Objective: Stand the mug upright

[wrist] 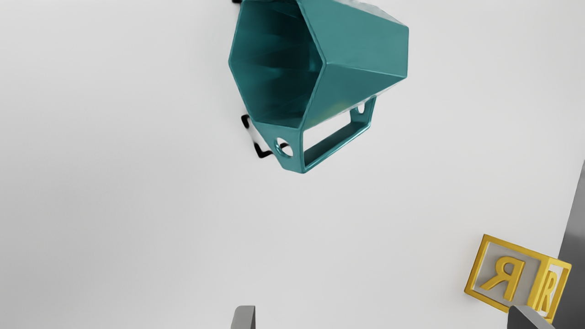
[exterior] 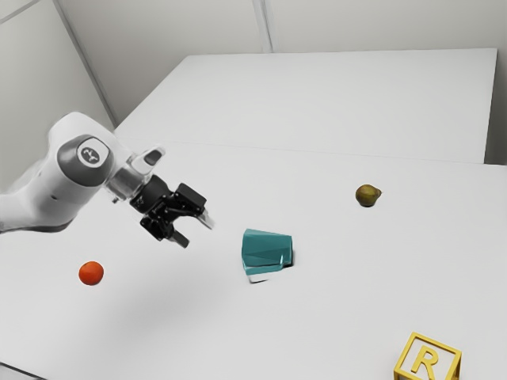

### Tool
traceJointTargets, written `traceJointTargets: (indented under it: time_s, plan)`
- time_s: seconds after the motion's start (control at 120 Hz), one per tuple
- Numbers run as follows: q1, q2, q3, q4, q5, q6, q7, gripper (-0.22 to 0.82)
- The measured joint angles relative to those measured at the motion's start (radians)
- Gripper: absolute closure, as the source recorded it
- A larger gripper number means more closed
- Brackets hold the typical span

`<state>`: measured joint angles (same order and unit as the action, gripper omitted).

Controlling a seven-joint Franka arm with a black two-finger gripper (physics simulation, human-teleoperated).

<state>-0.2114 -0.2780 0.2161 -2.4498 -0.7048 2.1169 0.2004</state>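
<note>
Above the table, at the exterior view's left, the black gripper [exterior: 198,229] is held open with nothing between its fingers. A teal mug [exterior: 267,250] lies on its side on the table, a short way beyond the fingertips toward the exterior view's right. In the wrist view the same mug [wrist: 361,50] shows its dark open mouth, and its handle [wrist: 336,146] juts out from the side of the body. The gripper [wrist: 381,317] has its two fingertips far apart there, and they are clear of the mug.
An orange-red ball [exterior: 91,273] rests on the table near the exterior view's left. Past the mug sits a brownish-green pear-like fruit [exterior: 367,195]. A yellow-framed letter block [exterior: 428,360], also a block [wrist: 516,276] in the wrist view, stands at the exterior view's lower right.
</note>
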Motion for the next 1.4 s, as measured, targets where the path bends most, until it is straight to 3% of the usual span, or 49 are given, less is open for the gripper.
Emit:
traceJointTargets:
  time_s: [0.192,0.433,0.992,1.4]
  plan:
    - [-0.033,0.077,0.002,-0.004,-0.138,0.131,0.076,0.00]
    - [-0.094,0.207,0.040,0.039,-0.254,0.205,0.179,0.00]
    - [-0.173,0.383,0.045,0.135,-0.506,0.239,0.394,0.00]
    - [-0.174,0.432,0.045,0.158,-0.578,0.236,0.502,0.00]
